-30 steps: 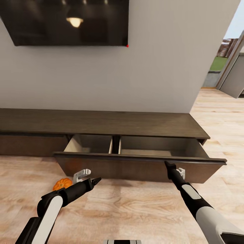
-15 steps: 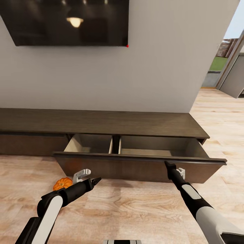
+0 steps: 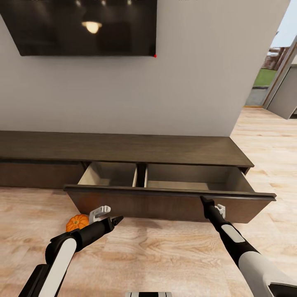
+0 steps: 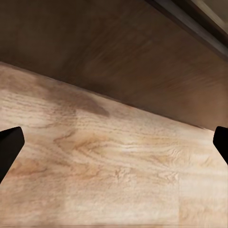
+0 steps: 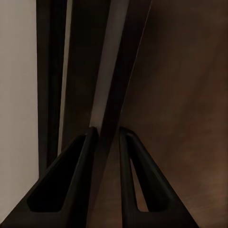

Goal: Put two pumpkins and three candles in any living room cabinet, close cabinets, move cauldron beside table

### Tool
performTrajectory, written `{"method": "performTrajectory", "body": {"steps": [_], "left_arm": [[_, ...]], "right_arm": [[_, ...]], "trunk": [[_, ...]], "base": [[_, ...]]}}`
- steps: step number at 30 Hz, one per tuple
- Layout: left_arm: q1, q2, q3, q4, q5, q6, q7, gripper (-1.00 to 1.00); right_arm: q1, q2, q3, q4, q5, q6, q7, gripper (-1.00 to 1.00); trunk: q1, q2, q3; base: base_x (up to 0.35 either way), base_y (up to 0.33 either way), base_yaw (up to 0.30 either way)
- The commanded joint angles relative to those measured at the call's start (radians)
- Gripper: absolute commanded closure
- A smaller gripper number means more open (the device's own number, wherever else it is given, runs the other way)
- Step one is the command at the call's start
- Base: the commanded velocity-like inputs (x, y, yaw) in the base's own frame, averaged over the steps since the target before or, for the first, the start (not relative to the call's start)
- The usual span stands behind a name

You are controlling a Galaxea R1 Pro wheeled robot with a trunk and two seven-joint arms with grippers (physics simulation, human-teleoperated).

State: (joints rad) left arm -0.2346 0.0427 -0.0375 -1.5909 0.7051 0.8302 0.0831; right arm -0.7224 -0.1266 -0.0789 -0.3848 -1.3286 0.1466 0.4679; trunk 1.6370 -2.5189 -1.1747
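A small orange pumpkin (image 3: 77, 222) lies on the wood floor below the left end of the pulled-out drawer. The cabinet (image 3: 123, 149) is a long low dark-brown unit under the TV. Its wide drawer (image 3: 165, 204) stands pulled out, showing light tan divided insides with nothing visible in them. My left gripper (image 3: 115, 220) hovers low over the floor, just right of the pumpkin and apart from it; its fingers (image 4: 9, 145) are spread wide, so it is open. My right gripper (image 3: 205, 201) is shut on the top edge of the drawer front (image 5: 107, 90).
A dark TV (image 3: 82, 27) hangs on the white wall above the cabinet. Bare wood floor (image 3: 156, 251) stretches in front of me. At the right a doorway (image 3: 274, 78) leads outside, past the cabinet's end.
The whole picture has shifted very slightly, so the camera moved a touch. Both arms keep their pose, the drawer stays out and the pumpkin stays on the floor.
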Motion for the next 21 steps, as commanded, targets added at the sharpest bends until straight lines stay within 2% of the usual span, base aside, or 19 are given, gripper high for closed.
{"method": "performTrajectory", "body": {"steps": [1,21], "left_arm": [[0.000,0.001,-0.001,-0.001,0.010,0.003,0.009,-1.00],[0.000,0.001,-0.001,-0.001,0.010,0.003,0.009,-1.00]], "right_arm": [[0.000,-0.007,-0.018,0.007,-0.014,0.008,0.001,1.00],[0.000,-0.004,-0.020,0.014,-0.016,0.003,-0.007,1.00]], "trunk": [[0.000,0.000,-0.001],[0.000,0.000,-0.001]], "base": [[-0.030,0.000,0.000],[-0.003,0.000,0.000]]}}
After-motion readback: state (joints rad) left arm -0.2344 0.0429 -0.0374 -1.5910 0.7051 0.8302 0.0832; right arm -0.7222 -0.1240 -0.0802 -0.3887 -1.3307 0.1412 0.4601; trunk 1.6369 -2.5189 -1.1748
